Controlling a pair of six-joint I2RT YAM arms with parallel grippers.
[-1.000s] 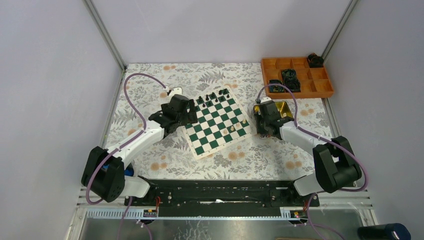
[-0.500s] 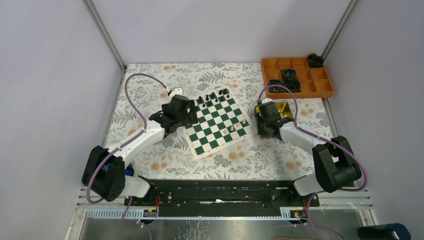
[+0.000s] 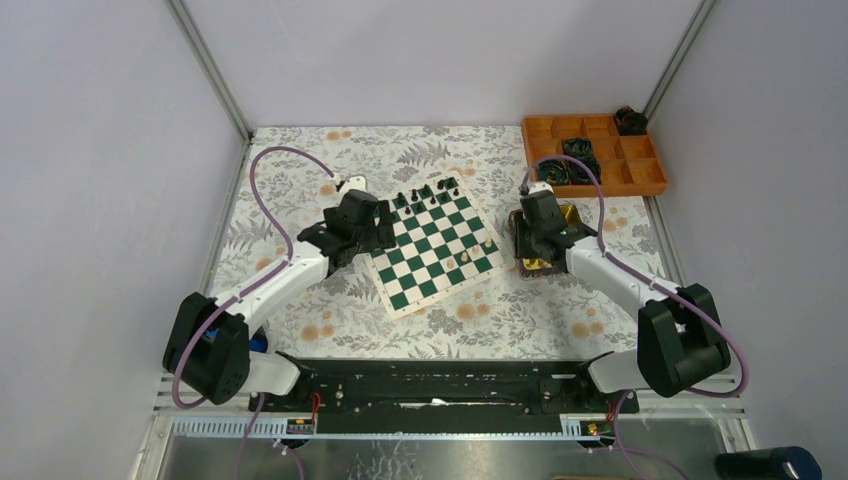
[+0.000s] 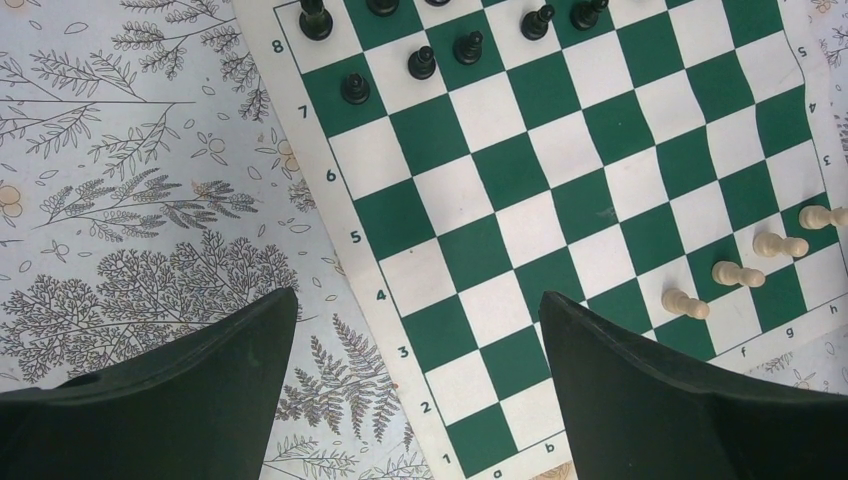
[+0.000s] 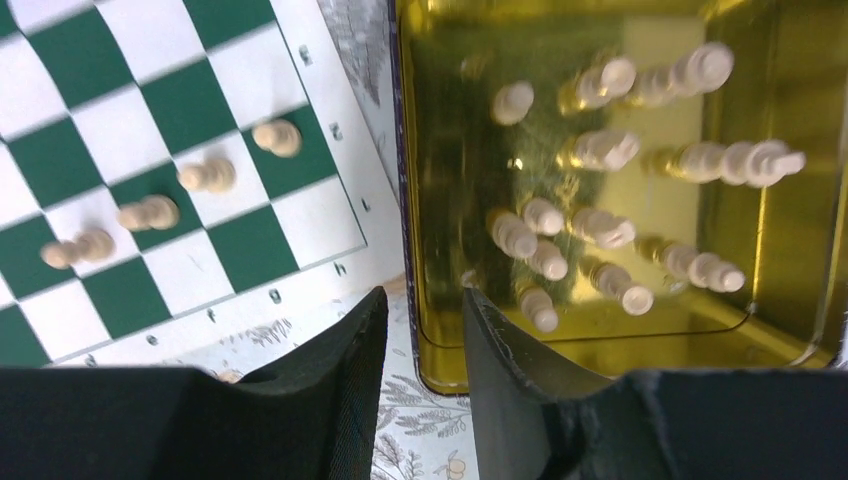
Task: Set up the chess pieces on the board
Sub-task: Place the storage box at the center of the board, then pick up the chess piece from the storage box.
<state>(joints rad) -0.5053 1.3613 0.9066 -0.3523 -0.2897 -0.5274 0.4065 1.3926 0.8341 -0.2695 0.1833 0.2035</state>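
The board (image 3: 432, 243) lay askew in the middle of the desk (image 3: 300, 180), and by my reading the job was well short of half done; a handful of black pieces (image 4: 421, 63) stood upright on the two far-left ranks, with gaps among them; four cream pawns (image 4: 738, 273) stood in a diagonal line along the near-right side, on files e to h; the rest of the squares were bare. Most cream pieces (image 5: 545, 258) stood upright in the gold tin (image 5: 780, 290), just right of the board, several touching.

The left jaws hung spread wide and empty above the board's near-left edge; the right jaws, narrowed to a slit with nothing between them, hovered at the tin's near-left corner. The tin's wall and the crowding of the pieces looked likely to hamper a clean grasp. An orange tray (image 3: 650, 183) with black coiled cables (image 3: 580, 152) sat far right, out of the way.
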